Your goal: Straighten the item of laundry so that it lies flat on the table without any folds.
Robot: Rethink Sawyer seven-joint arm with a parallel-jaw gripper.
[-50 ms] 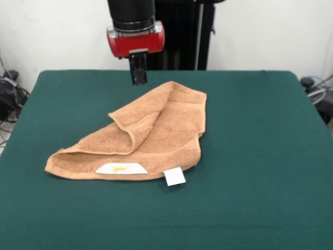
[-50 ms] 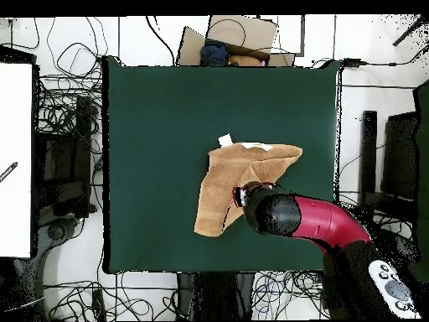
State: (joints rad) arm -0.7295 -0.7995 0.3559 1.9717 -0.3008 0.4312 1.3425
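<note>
The gripper (image 1: 138,76) is seen hanging above the far edge of the towel (image 1: 151,133); whether its jaws are parted or closed cannot be told, as only a dark narrow tip is shown below the red wrist. The towel is not lifted at any point. It is laid near the middle of the table (image 1: 260,156), folded over itself, with one corner turned back across the top. Two white tags (image 1: 174,176) are shown along its near edge, one marked yellow.
</note>
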